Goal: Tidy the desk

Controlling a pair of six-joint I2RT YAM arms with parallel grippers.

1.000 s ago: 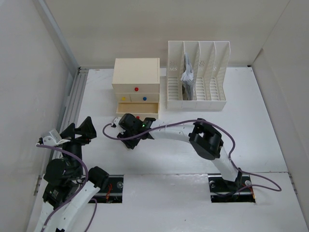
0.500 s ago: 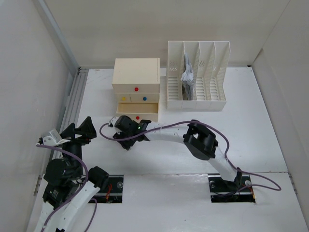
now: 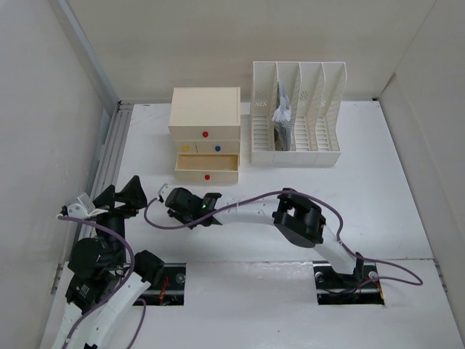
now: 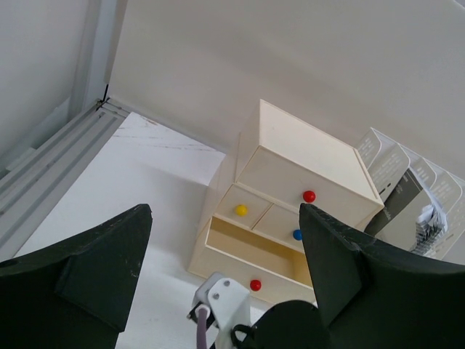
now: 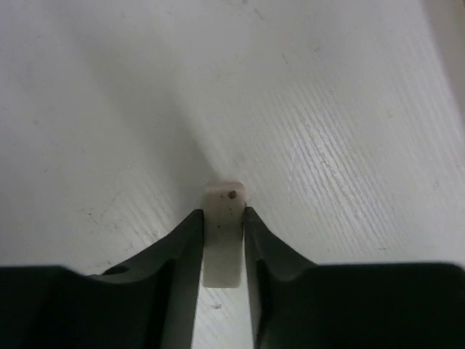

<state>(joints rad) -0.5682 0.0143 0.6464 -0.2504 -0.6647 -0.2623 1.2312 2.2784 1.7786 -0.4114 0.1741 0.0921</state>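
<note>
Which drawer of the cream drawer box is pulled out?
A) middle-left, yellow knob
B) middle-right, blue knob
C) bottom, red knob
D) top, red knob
C: the bottom drawer, with its red knob, sticks out from the front of the cream drawer box with its inside showing. The other three sit flush.

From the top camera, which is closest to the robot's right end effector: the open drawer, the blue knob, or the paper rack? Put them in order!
1. Open bottom drawer, just beyond the right end effector, which pinches a small cream block.
2. Blue knob, on the drawer above.
3. White file rack, farther back, to the right.
</note>
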